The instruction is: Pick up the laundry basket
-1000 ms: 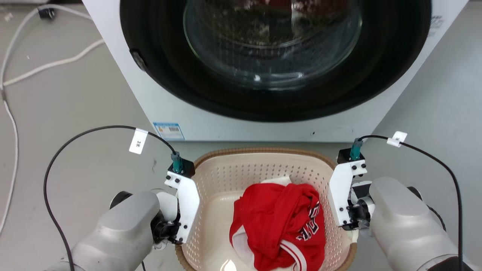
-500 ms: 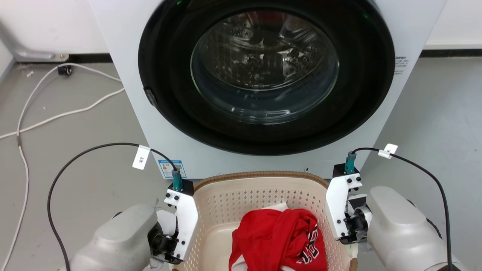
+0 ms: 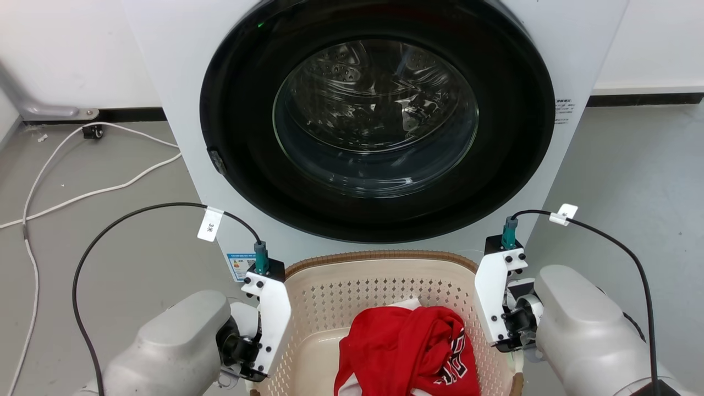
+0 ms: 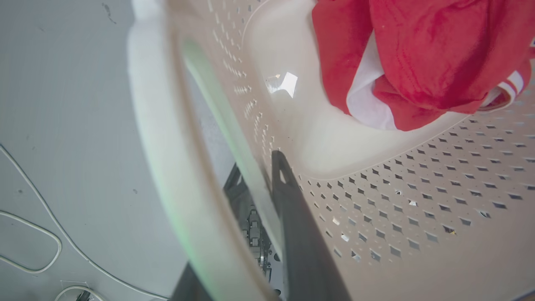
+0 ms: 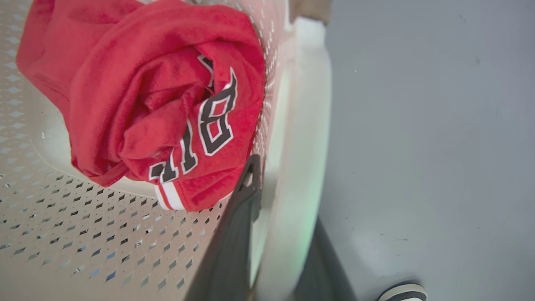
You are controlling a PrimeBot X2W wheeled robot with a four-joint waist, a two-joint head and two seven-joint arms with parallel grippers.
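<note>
The left claw is pinched onto the left side of the laundry basket: one dark finger lies against the inside of the perforated wall, and the other is just outside it, behind the white loop handle. The right claw grips the opposite side the same way, with one finger inside by the red jersey and one outside, its jaws set a little narrower. The basket sits between both arms, directly before the washing machine; I cannot tell whether it touches the floor.

The tag on the left cable reads "3米". The blue-edged sticker on the machine is too small to read. The jersey's black, white-edged letters are folded and unclear. The right cable's tag and the machine's small print are illegible.
</note>
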